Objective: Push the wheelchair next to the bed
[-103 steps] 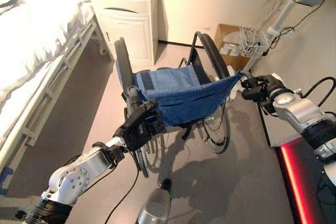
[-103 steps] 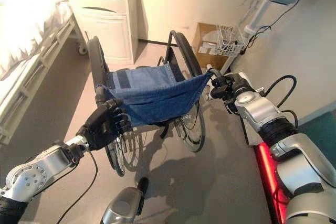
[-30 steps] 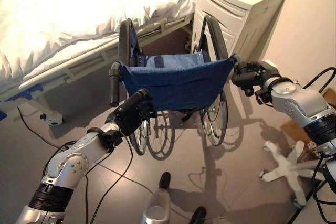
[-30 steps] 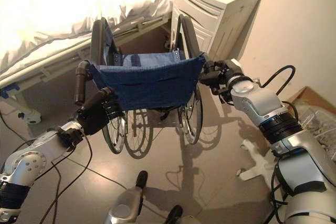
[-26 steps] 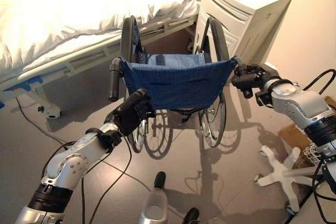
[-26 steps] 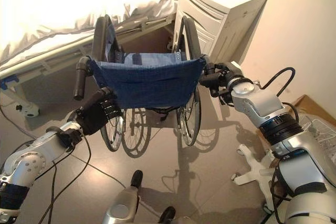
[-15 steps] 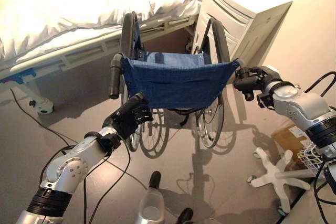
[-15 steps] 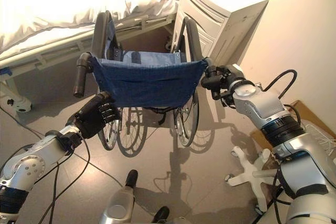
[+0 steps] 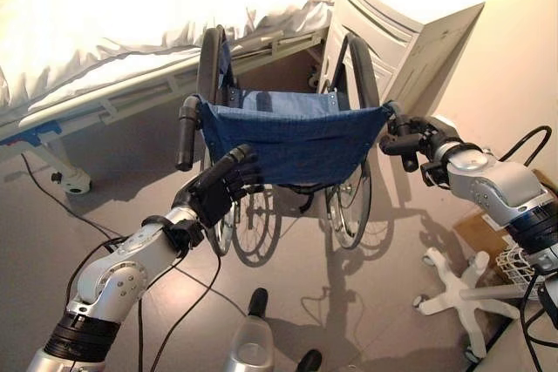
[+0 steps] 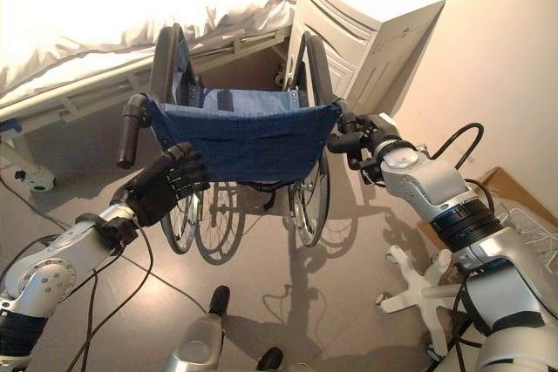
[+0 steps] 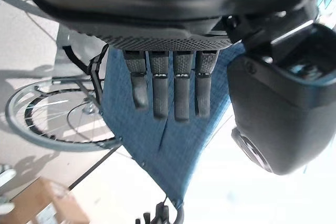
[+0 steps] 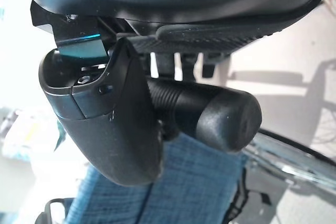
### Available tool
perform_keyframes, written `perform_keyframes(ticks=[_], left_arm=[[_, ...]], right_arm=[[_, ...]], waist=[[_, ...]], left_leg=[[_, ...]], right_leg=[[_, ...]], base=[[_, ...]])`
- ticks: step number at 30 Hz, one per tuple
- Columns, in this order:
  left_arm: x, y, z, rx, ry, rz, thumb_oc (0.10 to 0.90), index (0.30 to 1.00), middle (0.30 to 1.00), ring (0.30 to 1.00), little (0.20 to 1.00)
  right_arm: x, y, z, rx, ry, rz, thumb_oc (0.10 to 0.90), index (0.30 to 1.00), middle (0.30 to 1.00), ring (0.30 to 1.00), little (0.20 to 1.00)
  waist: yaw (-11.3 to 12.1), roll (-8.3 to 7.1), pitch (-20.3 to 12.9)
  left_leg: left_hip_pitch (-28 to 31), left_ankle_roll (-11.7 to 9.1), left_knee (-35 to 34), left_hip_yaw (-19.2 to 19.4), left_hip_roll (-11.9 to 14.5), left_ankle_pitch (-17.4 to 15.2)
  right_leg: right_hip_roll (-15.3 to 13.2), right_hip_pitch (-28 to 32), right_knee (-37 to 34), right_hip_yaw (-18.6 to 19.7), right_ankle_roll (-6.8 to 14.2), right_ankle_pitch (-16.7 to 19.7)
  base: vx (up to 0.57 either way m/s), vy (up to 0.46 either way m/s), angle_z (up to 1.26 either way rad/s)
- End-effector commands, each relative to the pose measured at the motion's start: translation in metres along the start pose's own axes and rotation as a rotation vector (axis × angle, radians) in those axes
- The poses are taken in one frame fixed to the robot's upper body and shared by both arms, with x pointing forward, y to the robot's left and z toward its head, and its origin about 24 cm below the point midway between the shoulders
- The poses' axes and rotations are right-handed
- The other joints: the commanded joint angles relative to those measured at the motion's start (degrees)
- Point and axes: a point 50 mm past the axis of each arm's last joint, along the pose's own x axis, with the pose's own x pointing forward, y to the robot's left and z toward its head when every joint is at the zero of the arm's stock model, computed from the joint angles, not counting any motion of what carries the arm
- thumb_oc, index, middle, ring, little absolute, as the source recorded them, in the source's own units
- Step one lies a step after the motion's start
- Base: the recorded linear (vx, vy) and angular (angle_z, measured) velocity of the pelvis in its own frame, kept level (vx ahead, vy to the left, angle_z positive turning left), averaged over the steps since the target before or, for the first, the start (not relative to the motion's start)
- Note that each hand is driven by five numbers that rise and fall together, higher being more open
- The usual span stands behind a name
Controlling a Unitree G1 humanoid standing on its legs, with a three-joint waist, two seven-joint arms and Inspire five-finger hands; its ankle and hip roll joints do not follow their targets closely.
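Grey floor, white bed [image 9: 105, 32] at 11 o'clock, bedside cabinet [image 9: 401, 15] at 1, wheelchair [image 9: 283, 141] dead centre, nosed up to the bed rail.
It looks light, free-rolling and apt to swerve if pushed one-sided; take both rear grips: blue sling back, big spoked wheels. Right hand [image 10: 362, 144] is open around the right push handle [image 12: 210, 109]; left hand [image 9: 218, 191] is loose-fingered below the left push handle [image 9: 185, 132], holding nothing.

a white bedside cabinet with drawers [image 9: 397, 19] stands against a plain cream wall [image 9: 514, 50], brightly lit from above. the smooth grey floor [image 9: 366, 302] carries long shadows. a brown cardboard box [image 9: 478, 231] and a white five-legged stand base [image 9: 460, 292] sit near the wall, beside a white wire basket [image 9: 516, 257].
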Motion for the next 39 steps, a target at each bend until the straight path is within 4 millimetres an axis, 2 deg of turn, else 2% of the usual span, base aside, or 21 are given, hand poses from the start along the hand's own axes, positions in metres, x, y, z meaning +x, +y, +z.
perform_keyframes(ticks=[1, 4, 5, 6, 8, 14, 18, 23, 31, 35, 39], left_arm=[[-0.018, -0.004, 0.046, 0.057, -0.232, -0.019, 0.800, 0.900, 0.900, 0.900, 0.900], [-0.021, 0.001, 0.050, 0.053, -0.248, 0.003, 0.800, 0.900, 0.900, 0.900, 0.900], [-0.024, 0.006, 0.053, 0.051, -0.258, 0.023, 0.800, 0.900, 0.900, 0.900, 0.900], [-0.025, 0.007, 0.053, 0.051, -0.260, 0.027, 0.800, 0.900, 0.900, 0.900, 0.900], [-0.029, 0.015, 0.055, 0.041, -0.267, 0.059, 0.800, 0.900, 0.900, 0.900, 0.900], [-0.037, 0.028, 0.046, 0.006, -0.240, 0.122, 0.800, 0.900, 0.900, 0.900, 0.900], [-0.042, 0.034, 0.037, -0.013, -0.201, 0.141, 0.800, 0.900, 0.900, 0.900, 0.900], [-0.047, 0.035, 0.034, -0.034, -0.190, 0.153, 0.800, 0.900, 0.900, 0.900, 0.900], [-0.049, 0.034, 0.032, -0.068, -0.189, 0.164, 0.800, 0.900, 0.900, 0.900, 0.900], [-0.054, 0.039, 0.014, -0.120, -0.121, 0.215, 0.800, 0.900, 0.900, 0.900, 0.900], [-0.060, 0.045, 0.005, -0.169, -0.098, 0.246, 0.800, 0.900, 0.900, 0.900, 0.900]], right_arm=[[-0.020, -0.011, 0.078, 0.074, -0.352, -0.066, 0.800, 0.900, 0.900, 0.900, 0.900], [-0.024, -0.023, 0.077, 0.063, -0.368, -0.118, 0.800, 0.900, 0.900, 0.900, 0.900], [-0.030, -0.036, 0.079, 0.055, -0.390, -0.177, 0.800, 0.900, 0.900, 0.900, 0.900], [-0.031, -0.038, 0.078, 0.054, -0.393, -0.185, 0.800, 0.900, 0.900, 0.900, 0.900], [-0.040, -0.056, 0.079, 0.046, -0.420, -0.259, 0.800, 0.900, 0.900, 0.900, 0.900], [-0.061, -0.096, 0.076, 0.021, -0.439, -0.449, 0.800, 0.900, 0.900, 0.900, 0.900], [-0.073, -0.113, 0.071, 0.032, -0.416, -0.502, 0.800, 0.900, 0.900, 0.900, 0.900], [-0.084, -0.124, 0.054, 0.051, -0.385, -0.577, 0.800, 0.900, 0.900, 0.900, 0.900], [-0.093, -0.130, 0.043, 0.077, -0.372, -0.635, 0.800, 0.900, 0.900, 0.900, 0.900], [-0.101, -0.131, 0.016, 0.168, -0.351, -0.674, 0.800, 0.900, 0.900, 0.900, 0.900], [-0.116, -0.135, -0.002, 0.237, -0.369, -0.718, 0.800, 0.900, 0.900, 0.900, 0.900]], waist=[[3.3, -2.76, -5.7], [2.7, -2.55, -6.0], [2.3, -2.36, -6.2], [2.2, -2.35, -6.2], [1.4, -2.18, -6.4], [0.0, -1.73, -6.9], [-1.0, -1.40, -7.0], [-2.1, -0.86, -7.1], [-3.2, -0.14, -7.2], [-4.1, 0.49, -6.9], [-5.2, 1.12, -6.7]], left_leg=[[5.3, 1.4, 0.5, 2.8, -3.6, -6.7], [5.8, 1.3, -0.1, 3.2, -3.4, -6.6], [6.1, 1.2, -0.4, 3.5, -3.2, -6.6], [6.1, 1.2, -0.4, 3.6, -3.1, -6.6], [6.6, 1.1, -0.5, 4.0, -2.9, -6.9], [7.1, 1.0, -0.6, 4.9, -2.6, -7.2], [7.5, 1.0, -0.9, 5.4, -2.5, -7.3], [8.0, 0.9, -1.2, 6.1, -2.3, -7.2], [8.4, 0.7, -1.6, 6.8, -2.1, -7.2], [8.5, 0.6, -2.2, 7.3, -1.8, -7.0], [8.7, 0.7, -2.9, 7.7, -1.6, -7.0]], right_leg=[[-4.7, -1.8, -5.1, 4.5, 5.0, 12.4], [-4.6, -1.8, -5.1, 4.6, 5.0, 12.3], [-4.7, -1.8, -5.1, 4.7, 5.0, 12.3], [-4.7, -1.8, -5.1, 4.8, 5.0, 12.2], [-4.6, -1.9, -4.8, 5.1, 5.0, 12.0], [-4.5, -2.1, -4.7, 5.8, 5.0, 11.7], [-4.5, -2.2, -4.7, 6.3, 5.1, 11.6], [-4.6, -2.3, -4.8, 6.9, 5.1, 11.7], [-4.7, -2.6, -4.6, 7.5, 5.3, 11.5], [-4.8, -2.9, -4.7, 7.8, 5.3, 11.5], [-4.9, -3.4, -4.5, 8.3, 5.5, 11.4]], base=[[-0.03, 0.006, -0.04], [-0.02, 0.002, -0.01], [0.00, 0.000, 0.00], [-0.04, -0.009, 0.02], [-0.02, -0.006, 0.04], [-0.01, 0.000, 0.01], [-0.01, 0.003, 0.05], [-0.02, 0.008, 0.10], [-0.01, 0.007, -0.02], [-0.03, 0.021, 0.07], [-0.03, 0.017, 0.05]])
